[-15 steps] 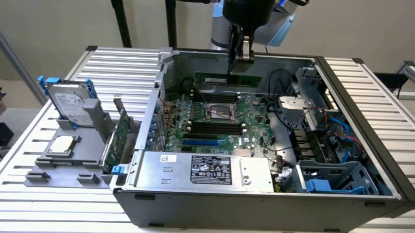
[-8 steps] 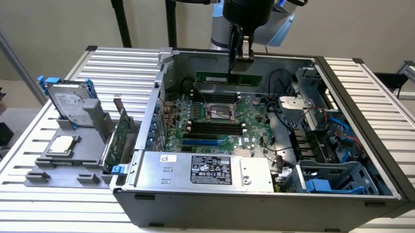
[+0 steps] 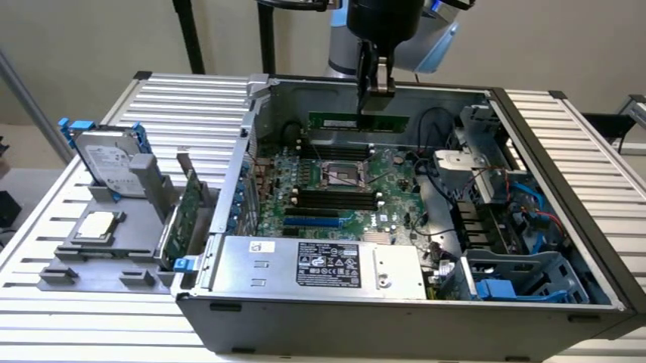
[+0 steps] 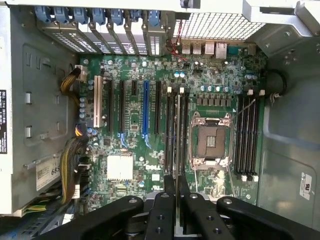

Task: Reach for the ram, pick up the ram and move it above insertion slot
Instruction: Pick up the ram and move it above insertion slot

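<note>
One ram (image 3: 359, 120) in hand (image 3: 376, 91)

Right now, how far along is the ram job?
Done: the ram is picked up, clamped in the tool and lifted inside the open case. In hand: it hangs edge-down over the motherboard, seen in the wrist view in line with the black memory sockets beside the processor socket. Left: nothing is seated; the sockets look empty.

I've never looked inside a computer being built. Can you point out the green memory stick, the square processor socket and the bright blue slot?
ram (image 3: 359, 121): exterior view, middle of the green stick held under the gripper.
processor socket (image 4: 211, 140): wrist view, its dark centre.
blue slot (image 4: 146, 107): wrist view, mid-length.
</note>
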You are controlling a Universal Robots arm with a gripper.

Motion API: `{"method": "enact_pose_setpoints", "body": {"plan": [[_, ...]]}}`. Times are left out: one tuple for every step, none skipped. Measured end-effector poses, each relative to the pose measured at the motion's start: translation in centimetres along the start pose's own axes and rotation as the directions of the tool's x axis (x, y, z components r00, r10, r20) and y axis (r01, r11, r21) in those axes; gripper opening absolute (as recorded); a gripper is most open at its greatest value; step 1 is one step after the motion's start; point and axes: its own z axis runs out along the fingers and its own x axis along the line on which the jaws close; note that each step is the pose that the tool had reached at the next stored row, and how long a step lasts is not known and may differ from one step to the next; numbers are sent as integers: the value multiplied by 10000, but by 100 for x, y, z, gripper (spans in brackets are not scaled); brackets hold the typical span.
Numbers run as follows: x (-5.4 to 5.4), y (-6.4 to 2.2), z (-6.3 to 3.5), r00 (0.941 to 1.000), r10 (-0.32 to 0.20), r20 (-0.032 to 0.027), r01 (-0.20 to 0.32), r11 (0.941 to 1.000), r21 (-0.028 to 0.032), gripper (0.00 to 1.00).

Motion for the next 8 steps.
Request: {"method": "enact_pose_setpoints", "body": {"plan": [[0, 0, 4, 10000, -1, -5, 1, 10000, -1, 14], [0, 0, 4, 10000, 0, -7, 0, 10000, -2, 14], [0, 0, 4, 10000, 0, -9, 0, 10000, -5, 14], [0, 0, 4, 10000, 1, -8, -1, 10000, -9, 14], [0, 0, 5, 10000, 1, -7, -1, 10000, -9, 14], [0, 0, 6, 10000, 1, -5, -1, 10000, -8, 14], [0, 0, 5, 10000, 1, -6, -1, 10000, -8, 14], [0, 0, 6, 10000, 1, -5, -1, 10000, -8, 14]]}}
